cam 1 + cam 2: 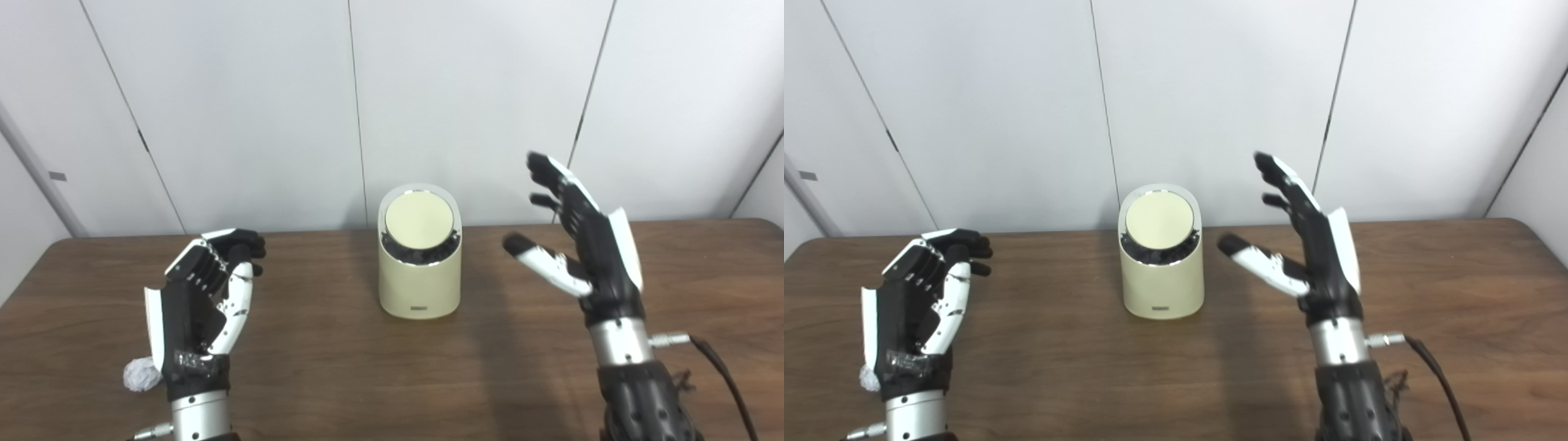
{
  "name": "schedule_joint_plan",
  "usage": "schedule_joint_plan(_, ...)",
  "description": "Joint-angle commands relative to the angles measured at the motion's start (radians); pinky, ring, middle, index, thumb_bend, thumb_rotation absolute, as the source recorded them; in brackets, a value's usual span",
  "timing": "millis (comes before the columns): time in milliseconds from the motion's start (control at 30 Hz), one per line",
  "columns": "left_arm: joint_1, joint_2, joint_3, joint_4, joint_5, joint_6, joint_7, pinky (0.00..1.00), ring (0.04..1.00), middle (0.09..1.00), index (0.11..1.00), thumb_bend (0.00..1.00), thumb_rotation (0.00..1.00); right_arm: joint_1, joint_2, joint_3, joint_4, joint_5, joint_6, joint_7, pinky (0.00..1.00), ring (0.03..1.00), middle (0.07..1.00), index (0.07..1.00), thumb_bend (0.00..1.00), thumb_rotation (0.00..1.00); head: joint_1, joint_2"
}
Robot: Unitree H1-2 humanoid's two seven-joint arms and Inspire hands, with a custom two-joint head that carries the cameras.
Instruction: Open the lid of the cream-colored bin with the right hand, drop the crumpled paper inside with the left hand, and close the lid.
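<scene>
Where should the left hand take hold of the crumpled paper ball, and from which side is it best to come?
Probably from above, fingers closing around the middle of the crumpled paper. It is a small round ball lying free on the table, so no side is special. It sits just left of the left hand's wrist, partly hidden behind it, so the hand must first draw back and move left.

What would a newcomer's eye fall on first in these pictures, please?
First, the cream-colored bin standing at the middle of the brown table, its round lid shut. Next, the right robot hand, raised with fingers spread to the right of the bin and apart from it. The left robot hand hovers at the left with fingers curled, and the white crumpled paper lies on the table beside its wrist.
</scene>
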Motion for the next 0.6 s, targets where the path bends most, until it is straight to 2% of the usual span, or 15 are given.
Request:
schedule_joint_plan(0, -0.028, -0.007, -0.007, -0.016, 0.015, -0.026, 0.001, 0.48, 0.569, 0.58, 0.558, 0.24, 0.32, -0.056, 0.001, 0.011, -0.024, -0.021, 0.015, 0.009, 0.79, 0.882, 0.886, 0.869, 0.85, 0.66, 0.0, 0.001)
schedule_joint_plan(133, -0.029, -0.01, -0.009, -0.019, 0.023, -0.02, 0.002, 0.48, 0.569, 0.582, 0.559, 0.24, 0.32, -0.105, 0.006, 0.027, -0.002, -0.007, 0.007, 0.005, 0.75, 0.851, 0.85, 0.876, 0.85, 0.61, 0.0, 0.0)
schedule_joint_plan(300, -0.029, -0.012, -0.008, -0.015, 0.022, -0.027, 0.002, 0.48, 0.569, 0.58, 0.554, 0.25, 0.32, -0.156, 0.018, 0.069, 0.008, -0.116, 0.085, 0.002, 0.73, 0.847, 0.86, 0.889, 0.88, 0.63, -0.001, -0.002)
schedule_joint_plan(433, -0.03, -0.012, -0.01, -0.013, 0.025, -0.026, 0.0, 0.48, 0.572, 0.582, 0.554, 0.24, 0.32, -0.201, 0.034, 0.077, 0.054, -0.121, 0.116, -0.004, 0.74, 0.868, 0.899, 0.904, 0.86, 0.52, -0.002, -0.003)
schedule_joint_plan(567, -0.03, -0.011, -0.011, -0.006, 0.024, -0.036, -0.001, 0.48, 0.571, 0.583, 0.558, 0.24, 0.32, -0.249, 0.034, 0.09, 0.123, -0.173, 0.127, -0.025, 0.71, 0.858, 0.905, 0.904, 0.89, 0.48, -0.001, -0.006)
